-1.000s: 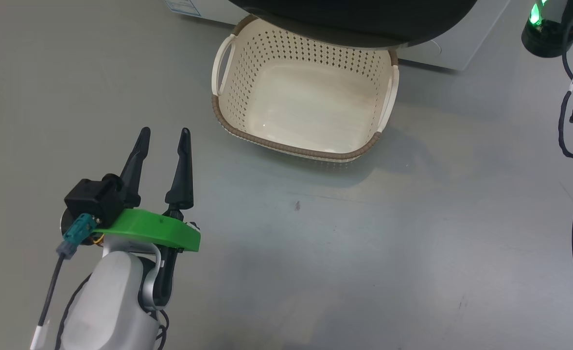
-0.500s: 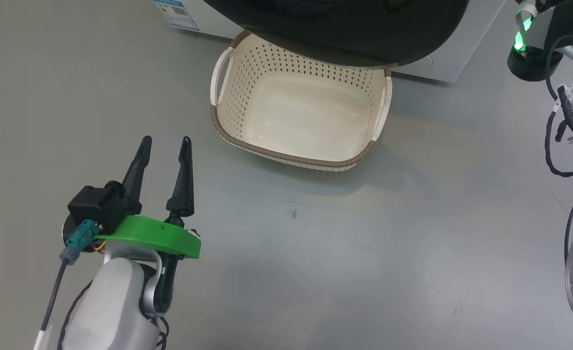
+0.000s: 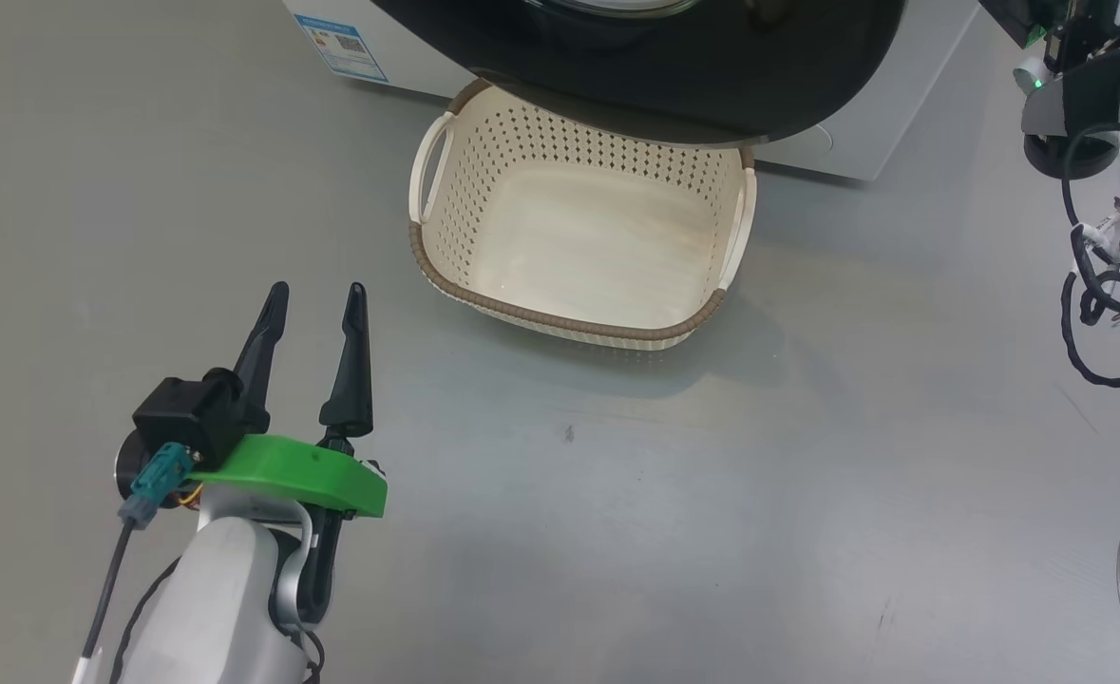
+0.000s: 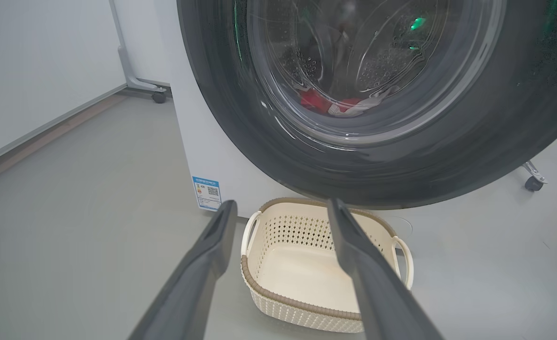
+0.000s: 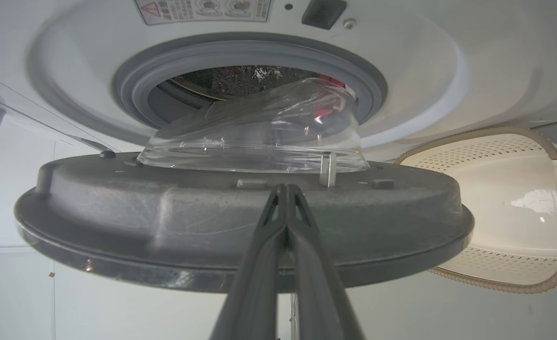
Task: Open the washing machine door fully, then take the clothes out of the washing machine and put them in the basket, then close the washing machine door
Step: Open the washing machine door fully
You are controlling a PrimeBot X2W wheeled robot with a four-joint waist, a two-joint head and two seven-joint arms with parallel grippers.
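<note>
The washing machine door [image 3: 673,81], with its glossy black rim, stands partly open above the far edge of the basket [image 3: 560,318]. In the right wrist view, my right gripper [image 5: 285,190] is shut, its tips against the door's grey inner face [image 5: 165,212] just below the glass bowl [image 5: 259,137]. Behind it are the grey gasket [image 5: 132,80] and the drum [image 5: 231,78]. Red clothes [image 4: 323,101] show through the door glass, lying in the washing machine [image 4: 198,156]. My left gripper [image 3: 316,294] is open and empty above the floor, left of the cream basket [image 4: 283,297].
Grey floor [image 3: 711,494] spreads around the basket. A blue label [image 3: 341,43] marks the machine's lower corner. My right arm with its cables [image 3: 1106,275] runs along the right edge. A caster [image 4: 533,182] stands right of the machine, and a wheeled frame leg [image 4: 158,97] left of it.
The head camera has tilted up, so the basket sits lower in view and more of the door and machine shows. My left gripper keeps its pose. My right wrist has shifted at the upper right.
</note>
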